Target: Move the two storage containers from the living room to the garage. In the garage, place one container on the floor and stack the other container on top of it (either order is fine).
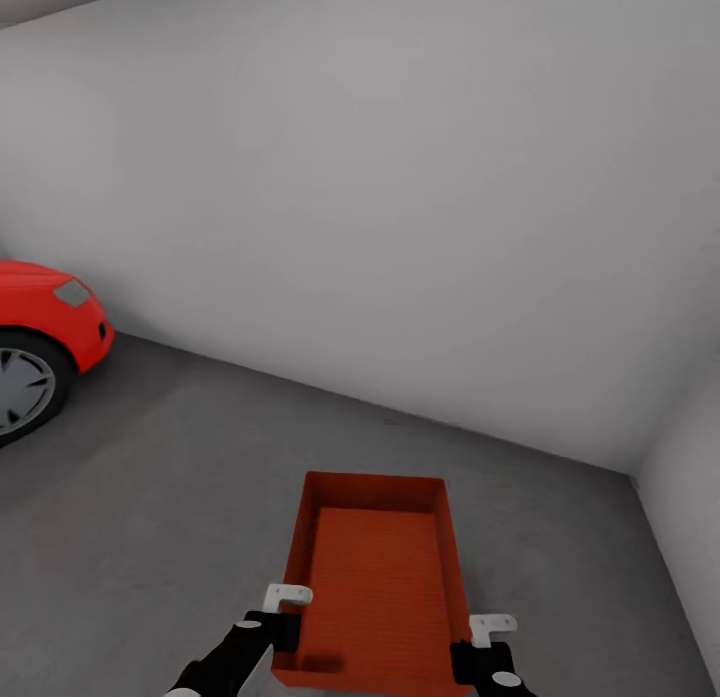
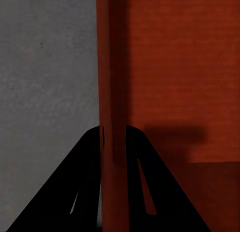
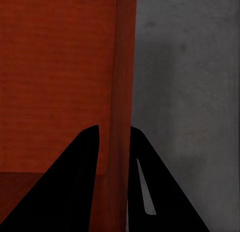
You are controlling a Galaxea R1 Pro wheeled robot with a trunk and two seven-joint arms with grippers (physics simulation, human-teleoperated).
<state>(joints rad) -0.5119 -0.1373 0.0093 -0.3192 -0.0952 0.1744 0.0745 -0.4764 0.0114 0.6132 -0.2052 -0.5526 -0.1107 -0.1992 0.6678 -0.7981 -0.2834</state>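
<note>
Both grippers sit at the near end of one orange-red storage container (image 1: 385, 577), held out in front of the robot. Left gripper (image 1: 283, 617) is narrow, pinched on the container's left wall; the left wrist view shows a finger (image 2: 82, 187) on either side of that wall (image 2: 114, 92). Right gripper (image 1: 478, 645) is likewise clamped on the right wall (image 3: 122, 92), one finger (image 3: 70, 187) inside, one outside. Container is empty, long axis pointing away toward the white wall (image 1: 400, 177). Red car (image 1: 40, 327) at far left, well apart. Grey concrete floor (image 1: 150, 497) shows beneath, so this is the garage. Cannot tell if the bin is resting on the floor or just above it. Judged progress: one container brought in, not yet released; the second isn't visible here, so fetching and stacking likely remain.
</note>
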